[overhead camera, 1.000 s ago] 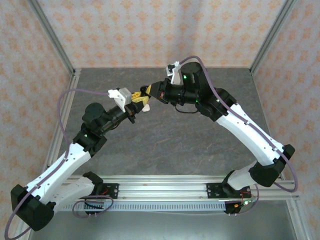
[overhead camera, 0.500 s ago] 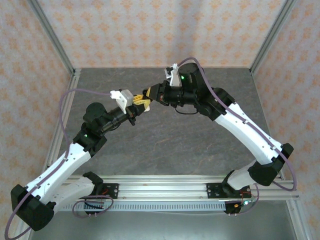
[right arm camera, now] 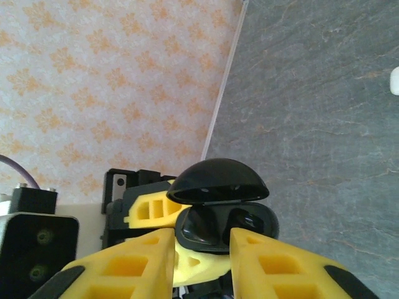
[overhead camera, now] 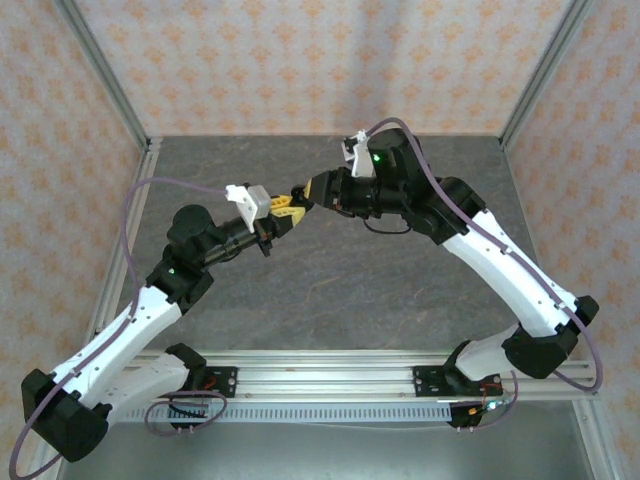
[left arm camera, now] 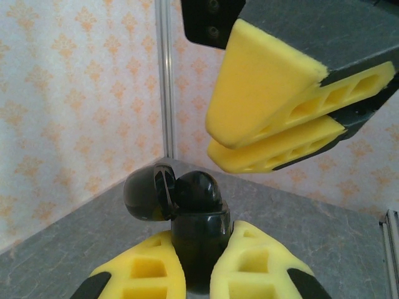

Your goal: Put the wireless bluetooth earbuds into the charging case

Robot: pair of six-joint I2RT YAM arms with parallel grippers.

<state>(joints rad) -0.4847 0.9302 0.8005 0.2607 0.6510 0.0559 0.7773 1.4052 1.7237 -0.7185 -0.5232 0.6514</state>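
Note:
The charging case (left arm camera: 198, 240) is glossy black here, held upright in the air over the middle of the table with my left gripper (left arm camera: 199, 252) shut on its body. Its lid (right arm camera: 218, 180) stands hinged open. A black, rounded earbud (left arm camera: 196, 190) sits in one well (right arm camera: 202, 225); I cannot tell whether the other well holds anything. My right gripper (right arm camera: 202, 246) hovers just in front of the case mouth, open, with nothing between its fingers (left arm camera: 268, 93). In the top view the left gripper (overhead camera: 284, 213) and the right gripper (overhead camera: 303, 193) nearly meet tip to tip.
A small white thing (right arm camera: 394, 81) lies on the grey table (overhead camera: 330, 280) at the right edge of the right wrist view. Patterned walls and metal frame posts (left arm camera: 164, 75) enclose the table on three sides.
The right gripper's jaws have parted and it has drawn back a little to the right. The left gripper, still holding the case, has shifted slightly right.

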